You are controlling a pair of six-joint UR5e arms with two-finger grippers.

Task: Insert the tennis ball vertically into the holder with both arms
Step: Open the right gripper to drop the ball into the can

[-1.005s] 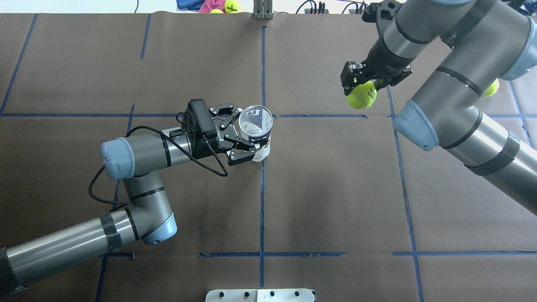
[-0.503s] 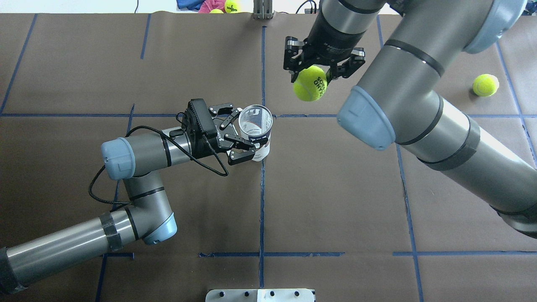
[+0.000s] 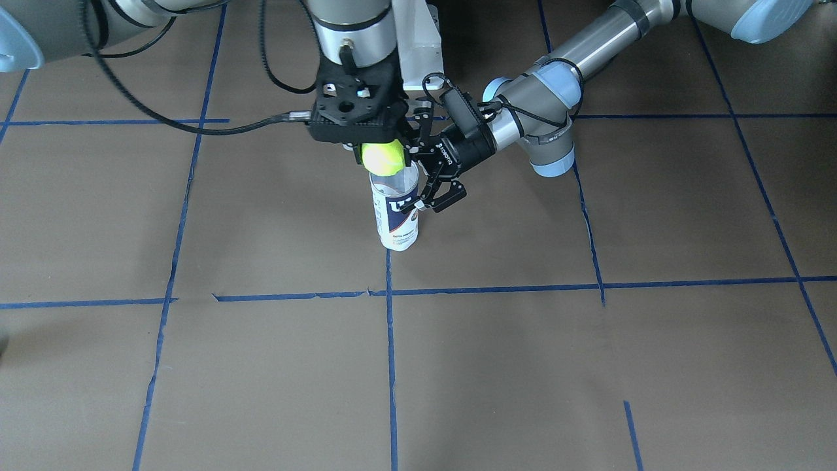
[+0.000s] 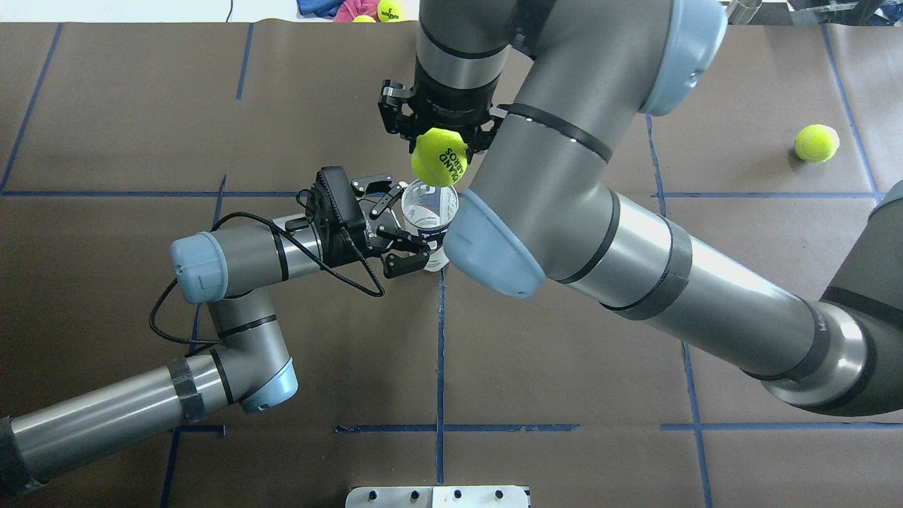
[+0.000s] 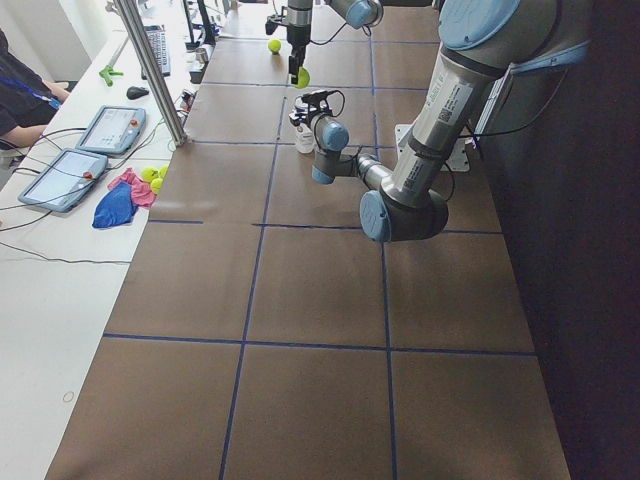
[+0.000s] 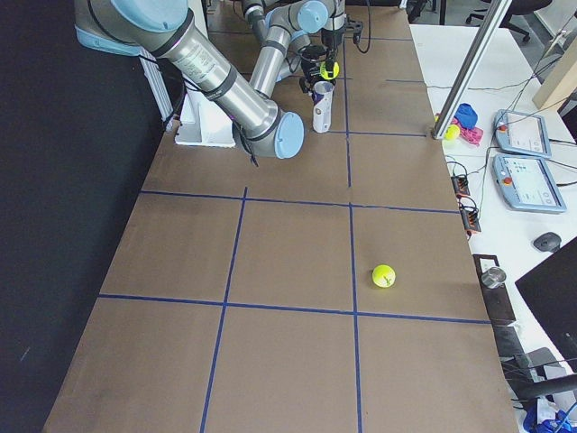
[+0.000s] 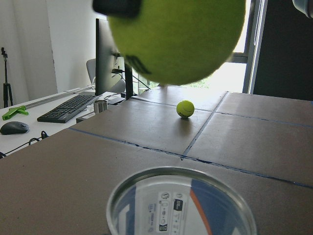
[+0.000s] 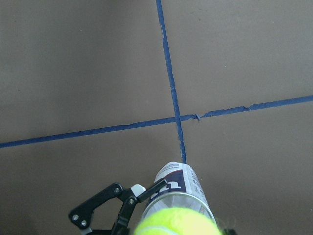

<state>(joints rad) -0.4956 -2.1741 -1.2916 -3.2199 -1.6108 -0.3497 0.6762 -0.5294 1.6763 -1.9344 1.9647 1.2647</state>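
The holder (image 4: 429, 204), a clear can with a white and navy label, stands upright near the table's middle. It also shows in the front view (image 3: 395, 216). My left gripper (image 4: 405, 224) is open at its side from the left, fingers (image 3: 439, 196) around it. My right gripper (image 4: 441, 137) points down and is shut on the tennis ball (image 4: 439, 156). The ball (image 3: 384, 158) hangs just above the can's open rim (image 7: 181, 200), a little toward its far edge. The left wrist view shows the ball (image 7: 176, 34) apart from the rim.
A second tennis ball (image 4: 816, 142) lies on the table at the far right. A white metal base (image 4: 437, 496) sits at the near edge. Cloths and more balls (image 4: 356, 10) lie beyond the far edge, beside a metal post (image 4: 442, 15).
My right arm has swung left with the tennis ball, from the far right to just over the can's mouth. The left gripper and the can have not moved.
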